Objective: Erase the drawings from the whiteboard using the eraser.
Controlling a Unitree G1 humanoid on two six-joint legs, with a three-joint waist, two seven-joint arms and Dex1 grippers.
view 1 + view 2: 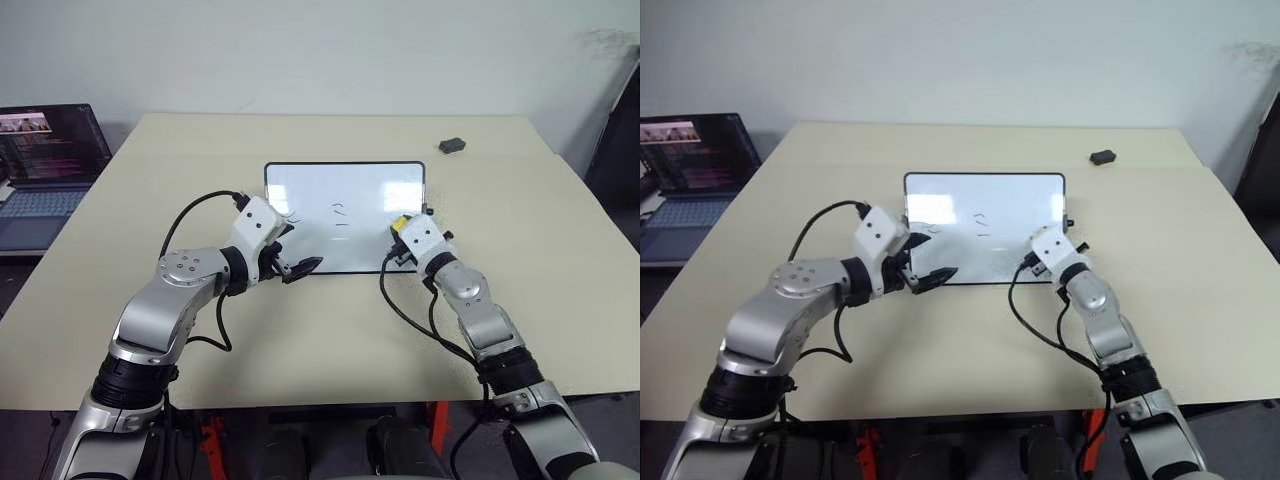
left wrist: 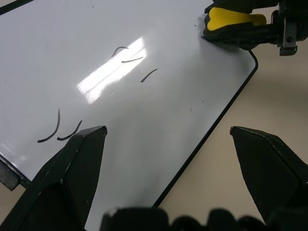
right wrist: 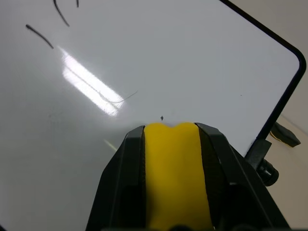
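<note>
Already clamped — eraser (image 3: 177,178), a small yellow block, pinched along its long sides between the two black fingers (image 3: 124,178) of the right gripper (image 1: 400,235), felt face presumably turned to the board. Sits at the whiteboard's (image 1: 345,190) right edge, about midway along, just inside the black frame. Likely light and stiff in the body, soft only at the felt; easy to carry, though prone to twist in a narrow pinch if pressed at an angle. Best held mid-length on the flat sides, as now, so pressure lands evenly across the felt.

Still to clear: drawings (image 2: 130,57) — thin black squiggles near the board's middle, and a second pair of curved strokes (image 2: 60,130) toward the near left edge. Well apart from the eraser, with bare glossy white between. Marks that fine should lift with a light pass; no hard push called for.

Board itself glossy, thin and probably slippery on the tabletop (image 1: 150,200), so liable to slide under a sideways wipe. Left gripper (image 1: 303,266) hovers at the near left edge with fingers (image 2: 72,168) spread wide and nothing between them — well placed to steady the frame, though not seen touching it.

Farther off: a small dark grey lump (image 1: 452,145) near the far right of the tabletop, a laptop (image 1: 45,160) beyond the left edge.
</note>
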